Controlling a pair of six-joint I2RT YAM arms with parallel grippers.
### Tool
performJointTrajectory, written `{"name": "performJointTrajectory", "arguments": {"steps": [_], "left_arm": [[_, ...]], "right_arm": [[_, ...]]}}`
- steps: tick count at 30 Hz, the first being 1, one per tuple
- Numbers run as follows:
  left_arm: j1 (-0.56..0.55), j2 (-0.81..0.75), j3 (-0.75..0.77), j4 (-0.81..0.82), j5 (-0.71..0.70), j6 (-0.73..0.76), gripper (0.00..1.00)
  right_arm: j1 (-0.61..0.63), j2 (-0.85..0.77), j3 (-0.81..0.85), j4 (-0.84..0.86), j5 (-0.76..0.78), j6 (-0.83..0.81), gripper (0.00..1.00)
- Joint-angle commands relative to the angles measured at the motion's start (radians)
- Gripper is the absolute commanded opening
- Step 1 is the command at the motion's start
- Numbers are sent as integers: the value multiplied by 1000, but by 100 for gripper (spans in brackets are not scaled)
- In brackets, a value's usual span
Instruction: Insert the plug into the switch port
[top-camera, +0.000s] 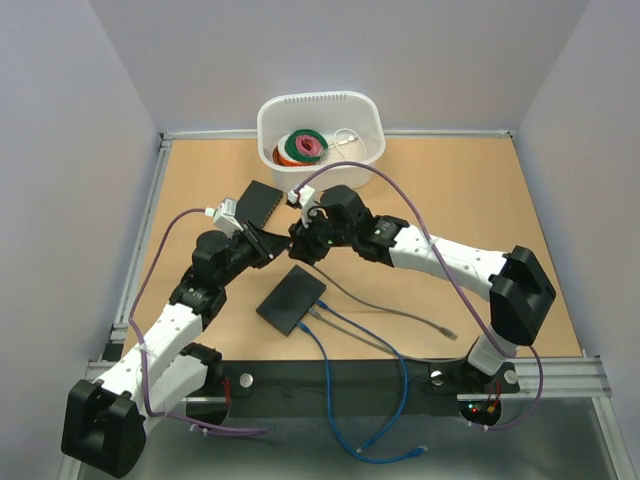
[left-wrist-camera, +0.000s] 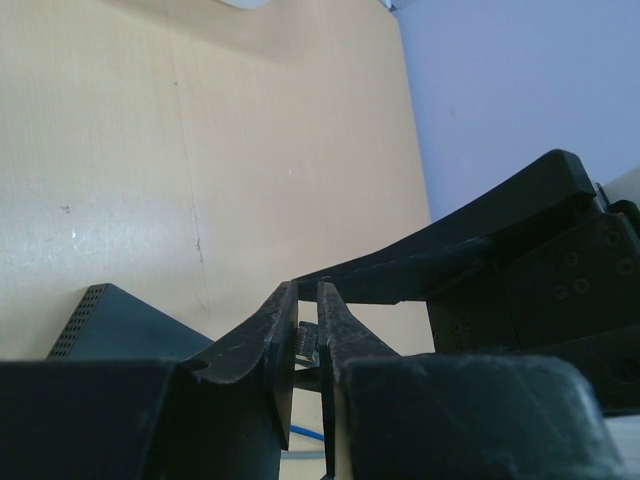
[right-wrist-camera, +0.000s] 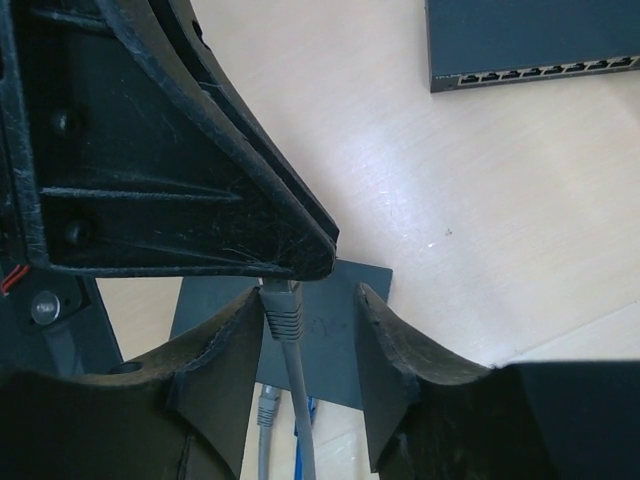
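My left gripper (top-camera: 272, 246) is shut on the grey cable's plug (left-wrist-camera: 306, 344), nipped between the fingertips (left-wrist-camera: 308, 295) above the table. My right gripper (top-camera: 300, 240) meets it tip to tip. In the right wrist view its jaws (right-wrist-camera: 305, 297) stand open on either side of the plug's grey boot (right-wrist-camera: 283, 318), which lies close to the left finger. The grey cable (top-camera: 385, 312) trails off to the right. A black switch (top-camera: 263, 204) lies just behind the grippers, its port row showing in the right wrist view (right-wrist-camera: 530, 72).
A second black switch (top-camera: 291, 300), with blue cables (top-camera: 330, 380) plugged into it, lies below the grippers and shows under the plug in the right wrist view (right-wrist-camera: 335, 335). A white tub (top-camera: 320, 105) holding coiled cables stands at the back. The grey cable's free end (top-camera: 450, 329) lies at the right.
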Motion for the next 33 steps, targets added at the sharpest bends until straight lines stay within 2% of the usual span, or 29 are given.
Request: {"name": "performJointTrajectory", "arguments": {"steps": [1, 3, 4, 9, 10, 11, 12, 13, 14, 16, 18, 26, 29, 33], "left_arm": [[0, -4, 52, 49, 18, -5, 0], [-1, -6, 50, 49, 19, -5, 0], [0, -6, 50, 49, 18, -3, 0], [-1, 8, 53, 38, 10, 15, 0], [0, 13, 59, 17, 6, 24, 4], [5, 25, 79, -17, -3, 56, 22], [10, 34, 91, -17, -10, 57, 22], [17, 43, 104, -49, -17, 93, 38], [40, 52, 127, -61, -20, 112, 45], [79, 88, 145, -83, -16, 147, 57], [155, 135, 163, -83, 13, 188, 60], [327, 417, 332, -33, -28, 303, 59], [410, 616, 435, -2, -24, 302, 56], [444, 805, 567, 29, -65, 290, 54]], "right_arm": [[15, 4, 52, 22, 12, -7, 41], [16, 4, 51, 22, 20, -9, 35], [16, 1, 51, 22, 22, -9, 28], [16, -15, 43, 28, 32, -10, 8], [16, -18, 40, 30, 32, -10, 6], [15, -21, 34, 32, 38, -15, 4], [16, -21, 31, 33, 39, -15, 4], [16, -21, 26, 33, 49, -18, 2], [16, -21, 23, 33, 58, -21, 1], [16, -16, 8, 33, 100, -21, 0], [13, -9, 0, 35, 129, -51, 0], [-65, 91, 8, 41, 121, -73, 0], [-87, 122, 14, 48, 103, -76, 1], [-93, 148, 9, 64, 91, -72, 0]]}}
